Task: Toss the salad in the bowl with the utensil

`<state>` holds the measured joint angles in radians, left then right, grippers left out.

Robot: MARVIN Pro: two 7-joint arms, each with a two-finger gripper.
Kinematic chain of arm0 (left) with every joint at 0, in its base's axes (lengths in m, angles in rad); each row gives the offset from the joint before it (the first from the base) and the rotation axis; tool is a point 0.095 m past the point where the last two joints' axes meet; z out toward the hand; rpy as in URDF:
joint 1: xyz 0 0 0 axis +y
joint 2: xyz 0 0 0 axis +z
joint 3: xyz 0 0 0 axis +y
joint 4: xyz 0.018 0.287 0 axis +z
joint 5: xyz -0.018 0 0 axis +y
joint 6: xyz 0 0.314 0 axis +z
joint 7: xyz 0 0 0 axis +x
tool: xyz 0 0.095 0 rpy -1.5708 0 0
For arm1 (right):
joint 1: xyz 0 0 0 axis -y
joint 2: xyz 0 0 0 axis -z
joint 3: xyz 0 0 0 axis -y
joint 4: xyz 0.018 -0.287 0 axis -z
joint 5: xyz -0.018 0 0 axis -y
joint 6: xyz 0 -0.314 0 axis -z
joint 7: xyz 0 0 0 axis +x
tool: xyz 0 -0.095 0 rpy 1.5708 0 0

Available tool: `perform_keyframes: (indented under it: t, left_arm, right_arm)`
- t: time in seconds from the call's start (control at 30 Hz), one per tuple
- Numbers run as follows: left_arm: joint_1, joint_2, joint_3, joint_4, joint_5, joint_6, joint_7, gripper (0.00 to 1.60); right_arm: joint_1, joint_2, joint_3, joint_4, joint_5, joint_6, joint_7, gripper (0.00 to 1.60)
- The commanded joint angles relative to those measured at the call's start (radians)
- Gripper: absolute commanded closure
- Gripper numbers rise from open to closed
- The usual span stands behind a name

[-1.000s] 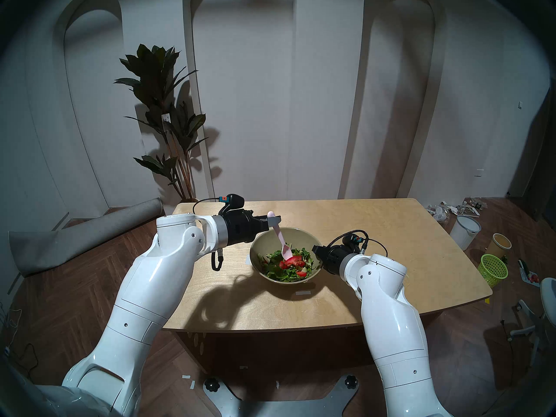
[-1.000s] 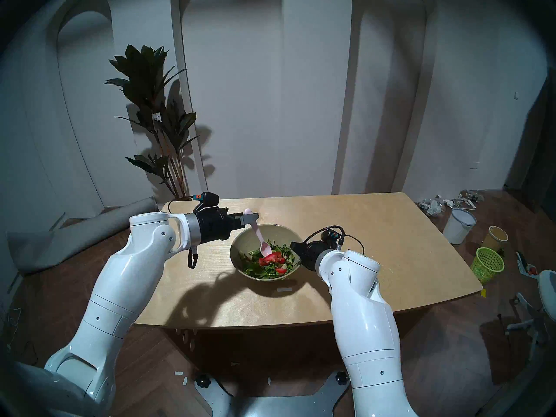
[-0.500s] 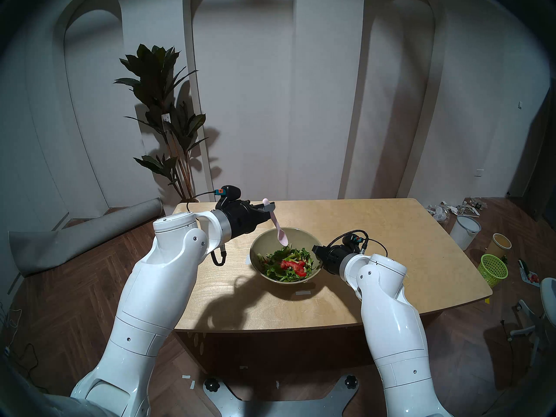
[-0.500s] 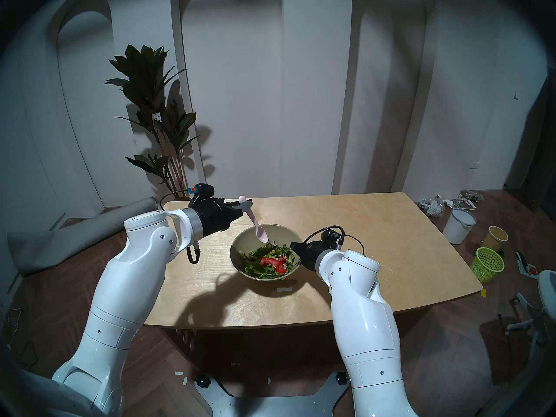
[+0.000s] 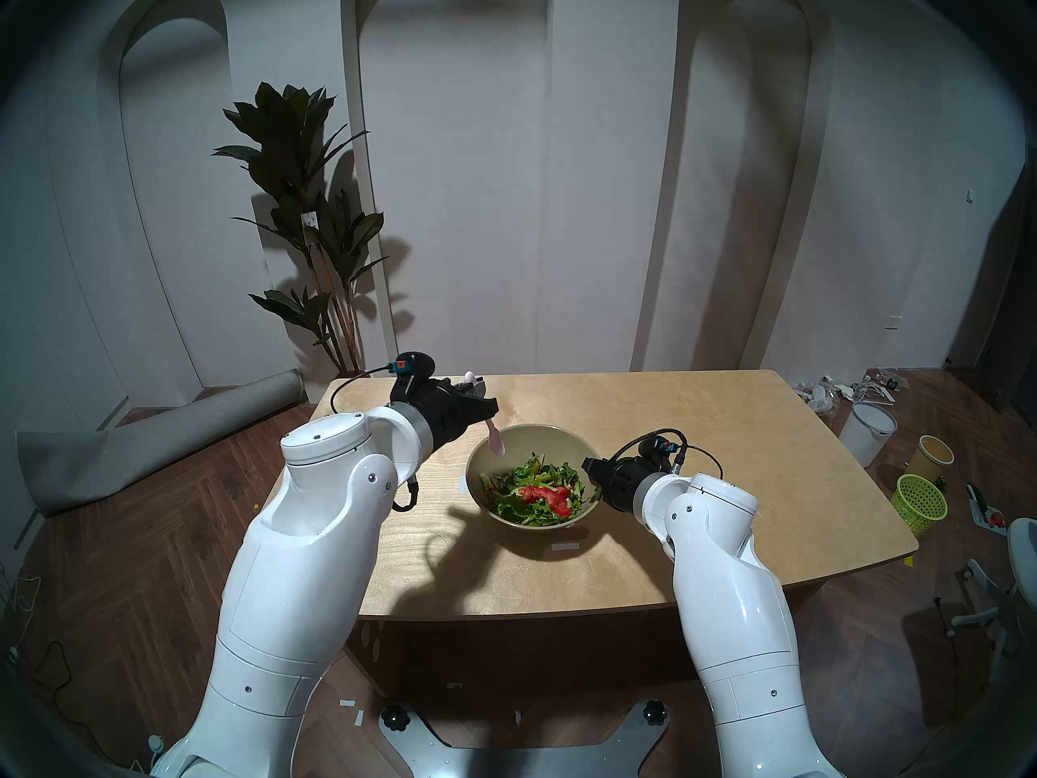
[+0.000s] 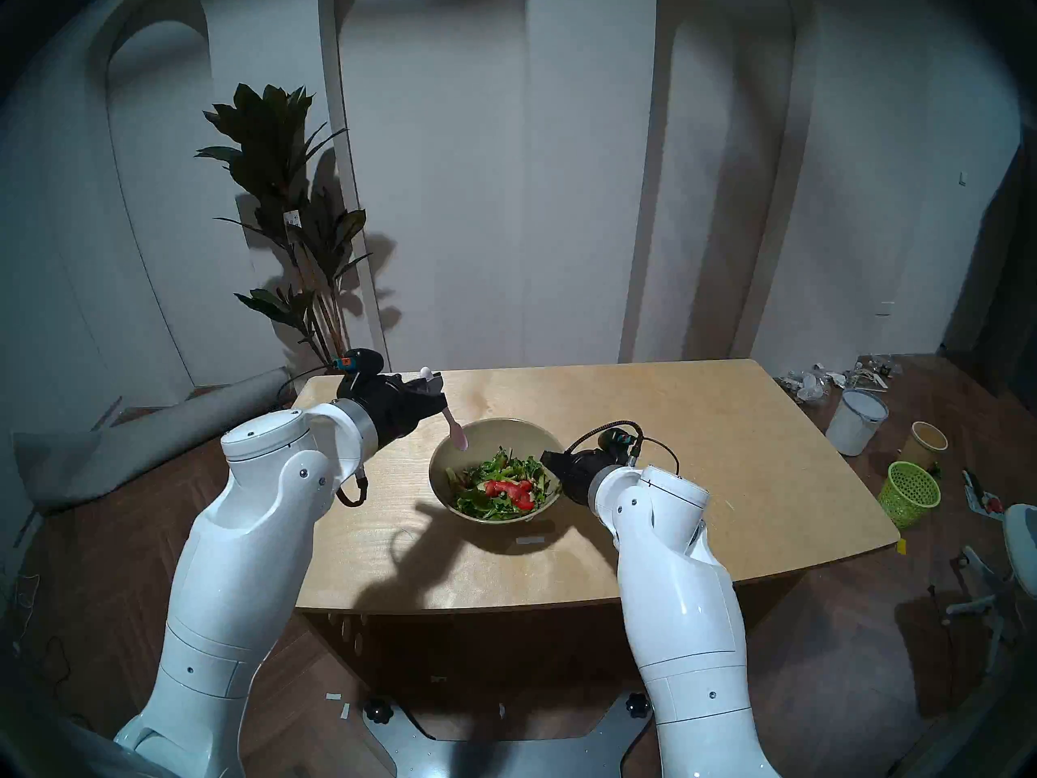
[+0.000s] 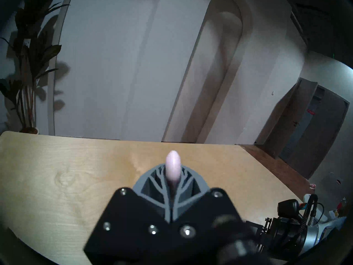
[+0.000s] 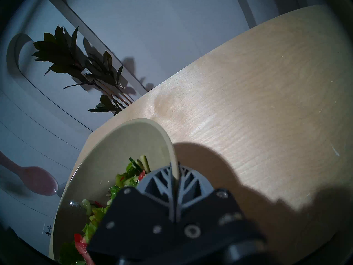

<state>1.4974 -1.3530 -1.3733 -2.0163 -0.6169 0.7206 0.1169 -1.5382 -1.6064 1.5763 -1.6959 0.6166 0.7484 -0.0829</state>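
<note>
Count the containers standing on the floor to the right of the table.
3: a white bucket nearest the table's far corner, a tan cup just beyond it, and a green mesh basket closest to the camera. Others may hide among the clutter.

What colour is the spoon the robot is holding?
Pale pink. The spoon shows best in the right wrist view, its head near the bowl.

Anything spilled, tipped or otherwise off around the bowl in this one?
Nothing spilled on the table. The bowl sits upright, its rim pinched by the right gripper. The salad stays inside, and the spoon in the left gripper hangs clear above it.
</note>
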Motion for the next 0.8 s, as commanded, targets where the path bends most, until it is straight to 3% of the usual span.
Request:
perform_keyframes:
  t: [0.0, 0.17, 0.3, 0.43, 0.77]
  left_arm:
    - [0.048, -0.045, 0.048, -0.115, 0.049, 0.031, 0.111, 1.6]
    - [0.102, -0.069, 0.1, -0.194, 0.112, 0.055, 0.234, 1.6]
    - [0.183, -0.103, 0.167, -0.262, 0.223, 0.092, 0.344, 1.6]
    - [0.195, -0.084, 0.223, -0.256, 0.274, 0.093, 0.416, 1.6]
    - [0.138, -0.091, 0.317, -0.157, 0.228, 0.069, 0.609, 1.6]
  right_arm:
    - [0.01, 0.0, 0.0, -0.018, 0.001, -0.002, 0.003, 1.6]
    - [0.01, 0.0, 0.0, -0.018, 0.001, -0.002, 0.003, 1.6]
    - [0.009, 0.0, 0.0, -0.02, 0.001, -0.002, 0.003, 1.6]
    - [0.009, 0.0, 0.0, -0.021, 0.001, -0.001, 0.003, 1.6]
    - [0.007, 0.0, 0.0, -0.024, 0.002, 0.0, 0.002, 1.6]
